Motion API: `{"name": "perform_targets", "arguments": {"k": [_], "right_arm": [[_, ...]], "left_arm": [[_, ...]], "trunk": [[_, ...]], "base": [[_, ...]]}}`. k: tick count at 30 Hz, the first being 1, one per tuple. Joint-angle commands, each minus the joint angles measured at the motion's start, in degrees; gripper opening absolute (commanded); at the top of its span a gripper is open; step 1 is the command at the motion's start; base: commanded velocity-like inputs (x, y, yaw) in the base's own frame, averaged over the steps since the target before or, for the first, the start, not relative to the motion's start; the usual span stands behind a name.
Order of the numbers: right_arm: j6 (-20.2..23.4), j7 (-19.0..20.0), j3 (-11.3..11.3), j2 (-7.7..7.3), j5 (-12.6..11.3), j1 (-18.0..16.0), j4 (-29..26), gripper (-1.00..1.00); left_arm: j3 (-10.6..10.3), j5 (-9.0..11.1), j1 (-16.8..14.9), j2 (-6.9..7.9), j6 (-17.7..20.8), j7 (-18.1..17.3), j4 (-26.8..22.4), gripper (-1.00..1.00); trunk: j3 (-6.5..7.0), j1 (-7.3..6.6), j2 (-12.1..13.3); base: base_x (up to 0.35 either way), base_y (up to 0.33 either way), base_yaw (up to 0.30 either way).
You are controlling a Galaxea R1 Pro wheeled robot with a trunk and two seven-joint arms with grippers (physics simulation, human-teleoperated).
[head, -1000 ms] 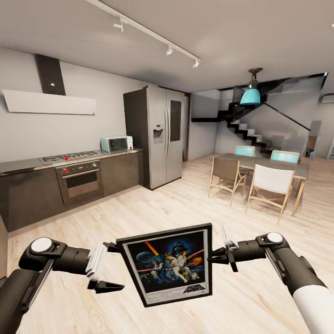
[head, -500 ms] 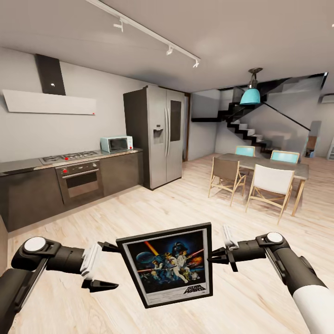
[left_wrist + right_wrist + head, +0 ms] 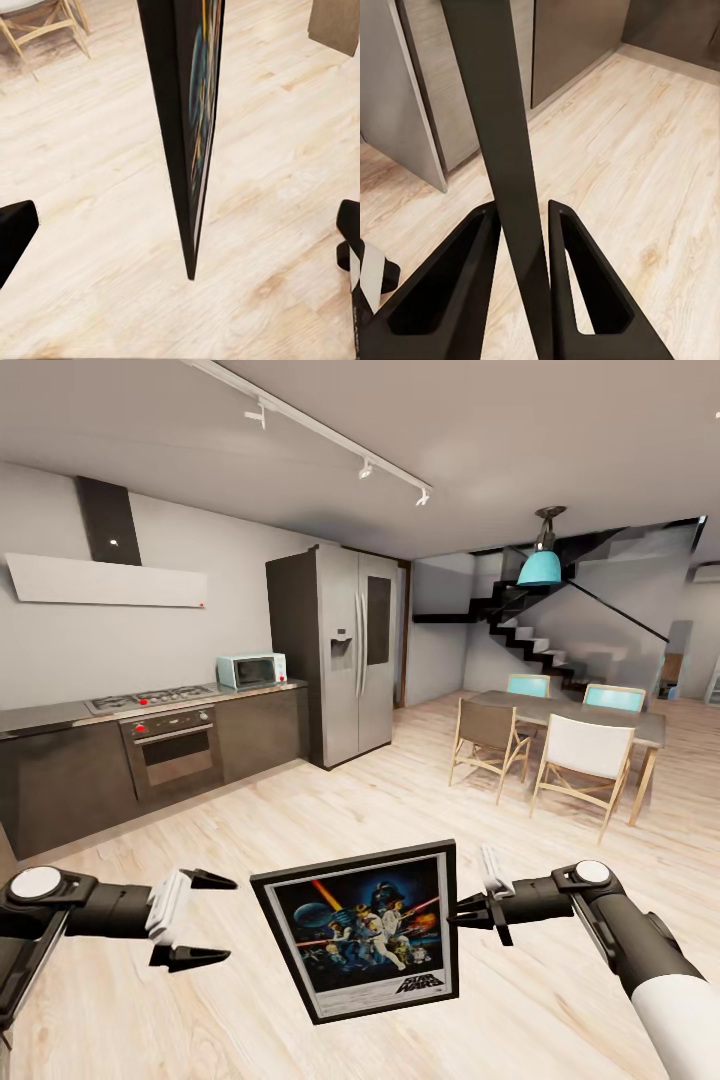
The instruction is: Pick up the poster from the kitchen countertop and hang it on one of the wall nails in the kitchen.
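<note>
The poster (image 3: 365,930), black-framed with a Star Wars print, hangs upright in the air low in the head view, above the wood floor. My right gripper (image 3: 466,911) is shut on its right edge. In the right wrist view the dark frame (image 3: 499,135) is pinched between the two fingers (image 3: 457,285). My left gripper (image 3: 230,918) is open, a short gap to the left of the poster and not touching it. The left wrist view shows the poster edge-on (image 3: 184,135), with the fingertips (image 3: 15,232) spread wide on either side. The kitchen countertop (image 3: 45,717) runs along the left wall.
A hob (image 3: 150,698), oven (image 3: 175,752), teal microwave (image 3: 250,670) and tall grey fridge (image 3: 345,650) line the left wall under a white range hood (image 3: 105,580). A dining table (image 3: 640,722) with chairs (image 3: 585,760) stands at right, and stairs (image 3: 530,640) are behind.
My left gripper has drawn away to the left from the poster's left edge. The poster, right gripper and camera have stayed put.
</note>
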Motion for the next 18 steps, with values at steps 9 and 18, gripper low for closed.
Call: {"name": "perform_targets", "arguments": {"k": [9,18], "right_arm": [[0.2,0.2,-0.4,-0.56,0.0,0.0,-0.1,-1.0],[0.8,0.2,-7.1,-3.05,-1.6,0.0,0.1,-1.0]], "left_arm": [[5.6,-0.4,-0.1,0.1,0.6,-0.4,0.4,1.0],[7.6,-0.4,-0.1,-0.36,0.7,-0.4,2.5,1.0]], "trunk": [[-0.07,0.0,0.0],[-0.07,0.0,0.0]], "base": [[0.0,0.0,0.0],[0.0,0.0,0.0]]}}
